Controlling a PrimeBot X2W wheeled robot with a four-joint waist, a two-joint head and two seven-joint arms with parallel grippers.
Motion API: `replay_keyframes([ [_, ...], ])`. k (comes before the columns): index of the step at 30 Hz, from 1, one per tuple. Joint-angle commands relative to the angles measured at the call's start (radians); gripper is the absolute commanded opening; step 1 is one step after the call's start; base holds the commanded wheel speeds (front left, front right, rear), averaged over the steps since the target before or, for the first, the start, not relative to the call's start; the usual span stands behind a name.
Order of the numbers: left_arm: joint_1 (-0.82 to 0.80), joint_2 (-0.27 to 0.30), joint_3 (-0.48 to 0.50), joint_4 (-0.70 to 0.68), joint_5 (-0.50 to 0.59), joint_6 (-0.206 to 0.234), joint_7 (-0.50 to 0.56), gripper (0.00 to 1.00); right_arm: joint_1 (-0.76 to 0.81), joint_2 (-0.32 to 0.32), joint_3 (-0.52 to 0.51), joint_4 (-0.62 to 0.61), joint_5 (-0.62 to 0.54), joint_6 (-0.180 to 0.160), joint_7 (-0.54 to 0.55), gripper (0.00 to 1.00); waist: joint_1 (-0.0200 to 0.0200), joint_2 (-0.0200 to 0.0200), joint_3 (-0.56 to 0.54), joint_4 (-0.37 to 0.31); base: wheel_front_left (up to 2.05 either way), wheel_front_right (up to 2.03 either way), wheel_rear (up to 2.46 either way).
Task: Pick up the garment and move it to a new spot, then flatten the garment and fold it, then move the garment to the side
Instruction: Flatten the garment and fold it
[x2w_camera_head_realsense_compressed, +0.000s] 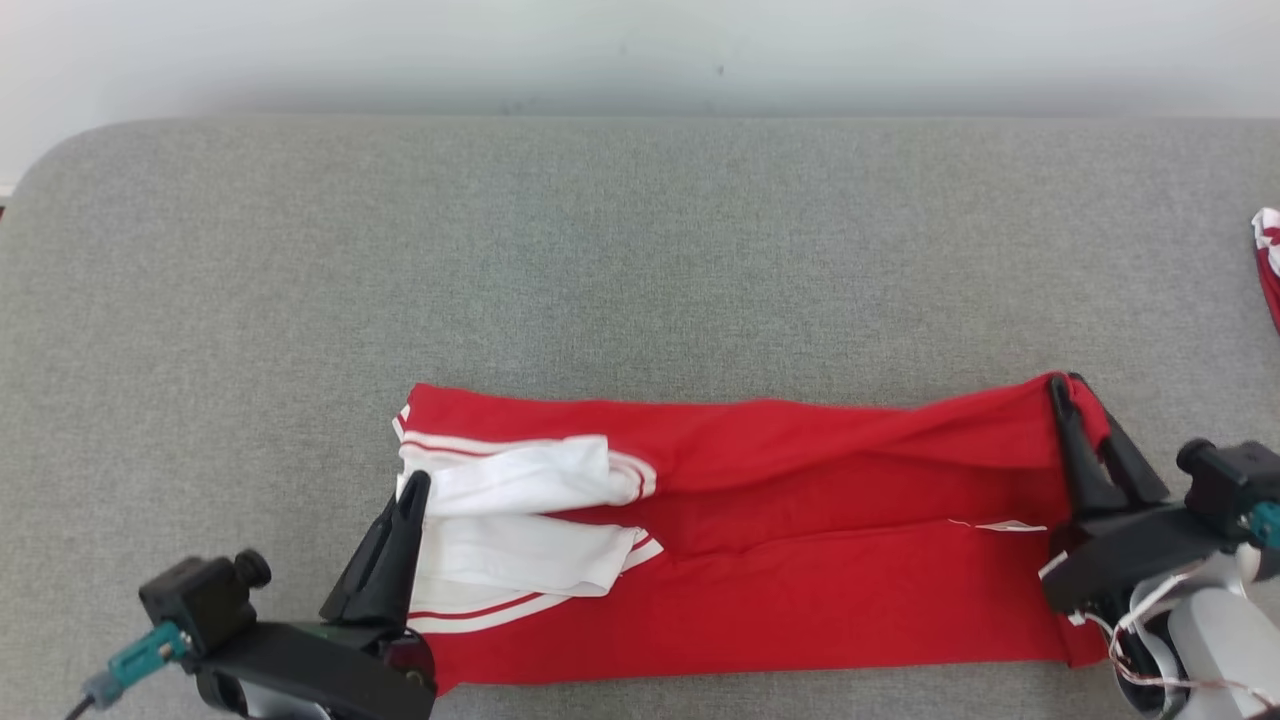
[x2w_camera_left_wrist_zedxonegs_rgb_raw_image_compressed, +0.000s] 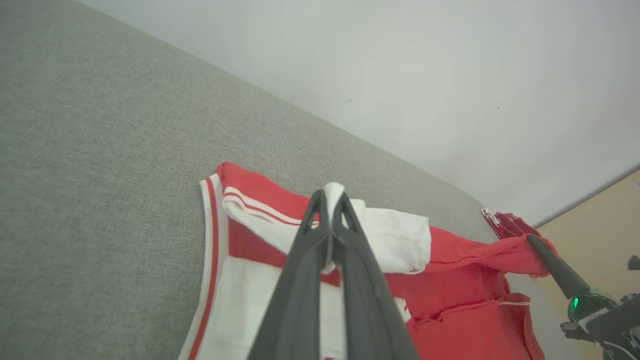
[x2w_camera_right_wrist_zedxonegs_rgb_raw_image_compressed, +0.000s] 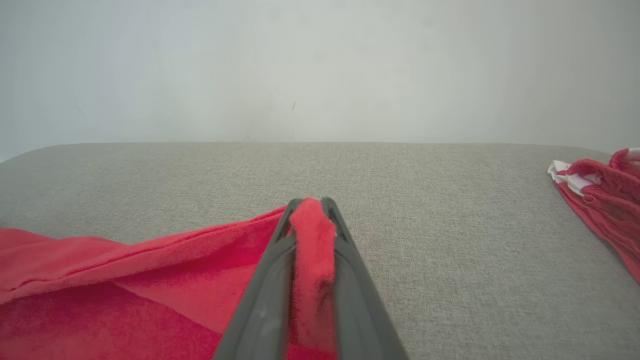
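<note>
Between the left jaws, pressed tight together, sits a pinch of white sleeve cloth from the garment (x2w_camera_head_realsense_compressed: 760, 560); the right jaws are likewise clamped on a raised ridge of its red edge. Between the two pinches the garment lies long and mostly flat on the grey bench (x2w_camera_head_realsense_compressed: 640, 250), its far hem sagging slack between them. Both holds look shallow, right at the tips, so a pull apart or an uneven lift would likely slip cloth free. The left hold has only the loose sleeve, which may unfurl rather than carry the body. Beyond the right jaws, well apart, lies a second garment (x2w_camera_head_realsense_compressed: 1268, 260). Each arm comes in low from the near edge, long fingers (x2w_camera_head_realsense_compressed: 385, 560) slanting up and inward toward the other.
</note>
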Motion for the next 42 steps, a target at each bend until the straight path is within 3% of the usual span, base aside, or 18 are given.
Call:
replay_keyframes([
  [1,0.036,-0.026,0.025,-0.007,0.021,0.002,-0.004,1.0,0.037,0.007,-0.02,-0.032,-0.007,-0.003,-0.005,1.0,0.0001,0.0001,-0.012,0.0,0.0,0.0,0.0],
  [8,0.103,-0.095,0.159,-0.021,0.12,-0.011,-0.003,1.0,0.114,0.016,-0.063,-0.131,0.01,-0.003,-0.005,1.0,0.0001,0.0001,-0.04,-0.01,0.0,0.0,0.0],
  [13,0.138,-0.161,0.329,-0.061,0.317,-0.01,-0.003,1.0,0.129,0.008,-0.084,-0.11,0.01,-0.003,0.019,1.0,0.0001,0.0001,-0.049,-0.01,0.0,0.0,0.0],
  [14,0.138,-0.161,0.329,-0.061,0.317,-0.01,-0.003,1.0,0.129,0.008,-0.084,-0.11,0.01,-0.003,0.019,1.0,0.0001,0.0001,-0.049,-0.01,0.0,0.0,0.0],
  [22,0.181,-0.285,0.536,-0.068,0.615,-0.073,-0.002,1.0,0.11,0.043,-0.112,0.025,0.031,-0.003,0.059,1.0,0.0001,0.0001,-0.04,0.015,0.0,0.0,0.0],
  [32,0.212,-0.355,0.614,0.004,0.739,-0.134,-0.002,1.0,0.113,0.09,-0.067,0.201,0.059,-0.003,0.068,1.0,0.0001,0.0001,-0.046,0.025,0.0,0.0,0.0],
  [33,0.213,-0.356,0.617,0.008,0.745,-0.138,-0.002,1.0,0.113,0.095,-0.057,0.213,0.066,-0.003,0.072,0.82,0.0001,0.0001,-0.047,0.026,0.0,0.0,0.0],
  [34,0.214,-0.358,0.621,0.011,0.75,-0.14,-0.002,1.0,0.112,0.101,-0.048,0.222,0.075,-0.003,0.074,0.1,0.0001,0.0001,-0.05,0.025,0.0,0.0,0.0],
  [35,0.214,-0.36,0.623,0.012,0.757,-0.142,-0.002,1.0,0.109,0.103,-0.038,0.229,0.082,-0.003,0.074,0.0,0.0001,0.0001,-0.051,0.024,0.0,0.0,0.0],
  [42,0.224,-0.363,0.645,0.014,0.79,-0.149,-0.002,1.0,0.071,0.056,-0.038,0.261,0.125,-0.003,0.039,0.0,0.0001,0.0001,-0.078,0.012,0.0,0.0,0.0],
])
